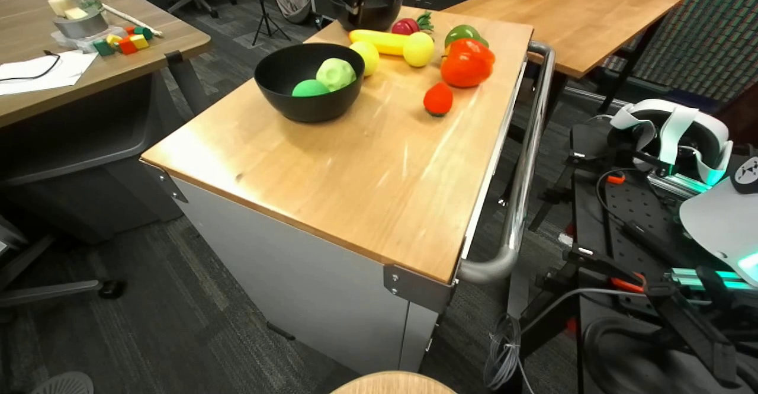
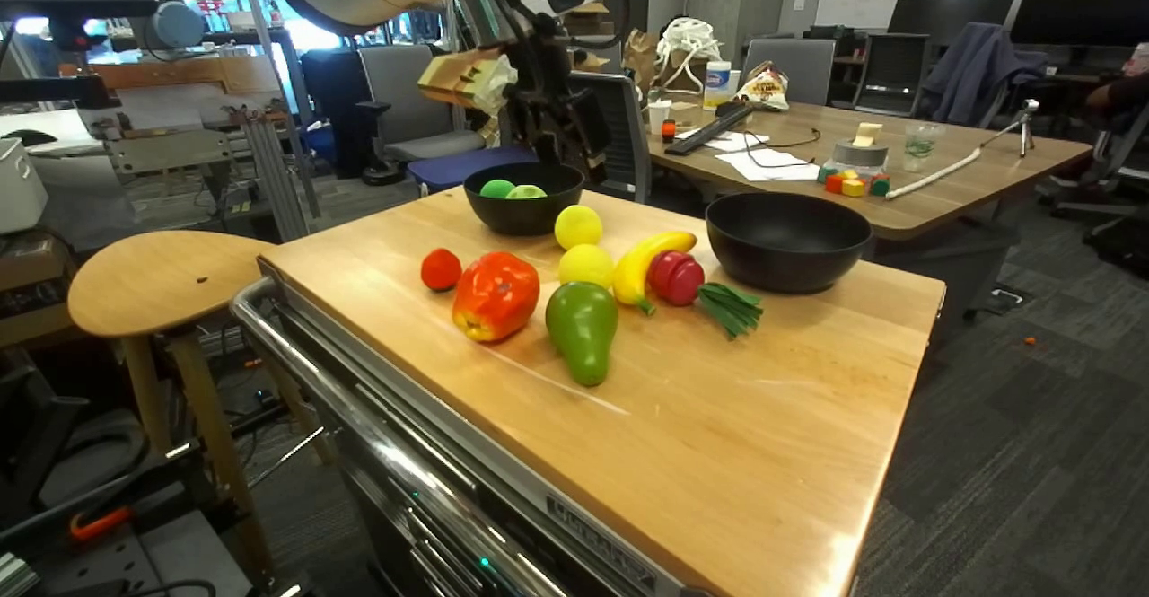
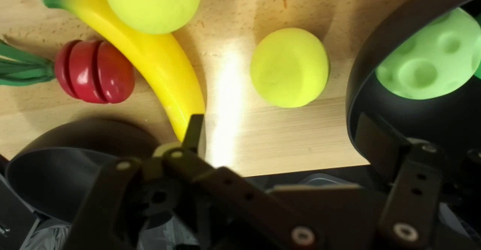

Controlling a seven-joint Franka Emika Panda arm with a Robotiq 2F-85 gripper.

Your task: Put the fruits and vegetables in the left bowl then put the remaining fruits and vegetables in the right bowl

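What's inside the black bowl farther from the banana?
That black bowl holds a bright green ball and a pale green dimpled ball. What lies beneath them is covered and cannot be seen.

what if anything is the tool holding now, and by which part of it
Nothing is held: the tool stands open, its fingers wide apart with nothing between them.

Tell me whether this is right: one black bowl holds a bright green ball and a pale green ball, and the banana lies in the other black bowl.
Wrong on the banana: it lies on the tabletop, outside the other black bowl, as an exterior view shows. One black bowl does hold a bright green ball and a pale green ball.
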